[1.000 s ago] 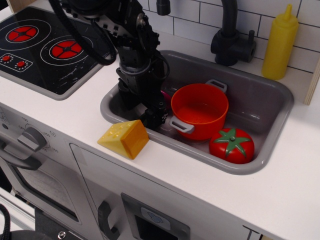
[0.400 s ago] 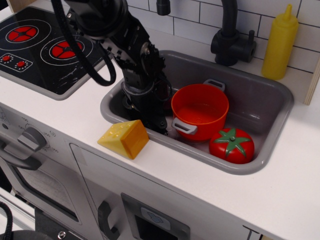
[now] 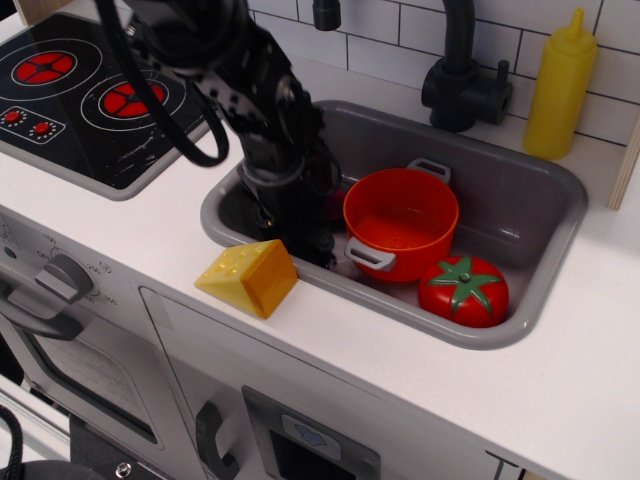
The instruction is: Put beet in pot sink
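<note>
Overhead-angled view: black arm (image 3: pixel 250 90) reaches down into the left end of the grey sink (image 3: pixel 545 290), its gripper (image 3: pixel 312 245) low beside the orange-red pot (image 3: pixel 400 222). Whether the jaws are apart or together cannot be told; they are hidden behind the wrist. Only a sliver of magenta, likely the beet (image 3: pixel 333 200), shows between arm and pot. The pot stands upright, touching the red tomato (image 3: pixel 463 290). A yellow cheese wedge (image 3: pixel 248 277) lies on the counter by the sink's rim.
</note>
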Motion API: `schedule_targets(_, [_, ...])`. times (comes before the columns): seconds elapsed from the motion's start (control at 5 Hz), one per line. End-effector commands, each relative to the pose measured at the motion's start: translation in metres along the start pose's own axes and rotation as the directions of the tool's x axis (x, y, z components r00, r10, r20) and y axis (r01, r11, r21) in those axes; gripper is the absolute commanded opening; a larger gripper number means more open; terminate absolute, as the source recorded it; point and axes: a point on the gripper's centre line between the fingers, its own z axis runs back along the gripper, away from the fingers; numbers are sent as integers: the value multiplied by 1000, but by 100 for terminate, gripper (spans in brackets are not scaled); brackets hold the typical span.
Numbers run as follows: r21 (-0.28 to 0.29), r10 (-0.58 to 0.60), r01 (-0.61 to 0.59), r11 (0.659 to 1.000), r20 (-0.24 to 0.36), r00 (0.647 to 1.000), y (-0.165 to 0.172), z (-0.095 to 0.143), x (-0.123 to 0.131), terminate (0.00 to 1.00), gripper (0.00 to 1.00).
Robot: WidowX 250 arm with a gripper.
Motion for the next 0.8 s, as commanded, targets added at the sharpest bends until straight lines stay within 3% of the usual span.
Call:
schedule_targets(0.0, [88,155,-166,982,116,981,37,59,35,0,0])
schedule_targets(0.2, [59,222,-231,971,131,966,38,80,46,0,0])
schedule_targets(0.4, [20,257,-260,965,102,961,29,98,59,0,0])
schedule_targets(0.6, [-6,226,-226,974,31,974,2,96,60,0,0])
